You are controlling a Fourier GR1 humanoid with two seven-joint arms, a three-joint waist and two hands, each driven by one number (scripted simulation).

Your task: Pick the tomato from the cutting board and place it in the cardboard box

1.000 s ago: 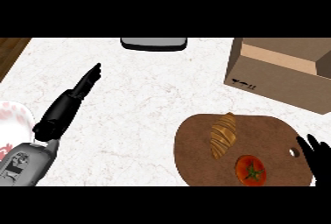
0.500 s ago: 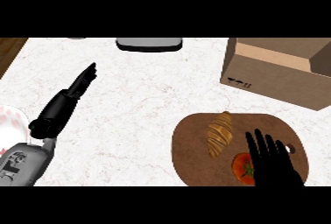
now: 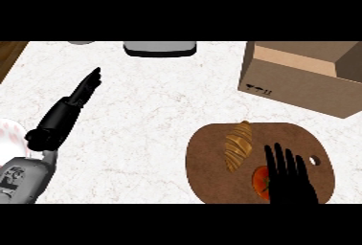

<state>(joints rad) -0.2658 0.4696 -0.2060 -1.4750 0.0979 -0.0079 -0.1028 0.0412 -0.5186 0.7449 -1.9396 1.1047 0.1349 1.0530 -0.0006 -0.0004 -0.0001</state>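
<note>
Head view: white marbled counter (image 3: pixel 155 124). Round brown wooden cutting board (image 3: pixel 212 158) sits low right, with a small hole near its right edge. On it a croissant (image 3: pixel 238 146) lies lengthwise, left of centre. The tomato (image 3: pixel 260 179) is on the board just below and right of the croissant, only its left part showing red; the rest is hidden under the right hand (image 3: pixel 288 179). Right hand comes in from the lower edge, flat over the board, fingers straight and slightly spread, pointing up the view, covering the tomato's right side; cannot tell if it touches the tomato. Open cardboard box (image 3: pixel 300 79) stands upper right, well apart from the board, flaps up, inside visible. Left hand (image 3: pixel 83 91) lies at the left over bare counter, fingers straight and pressed together, pointing up and right, holding nothing; grey forearm below it. A plate (image 3: pixel 10 139) edge shows at the far left. A dark grey appliance (image 3: pixel 159 48) sits at the top edge, cut off.
</note>
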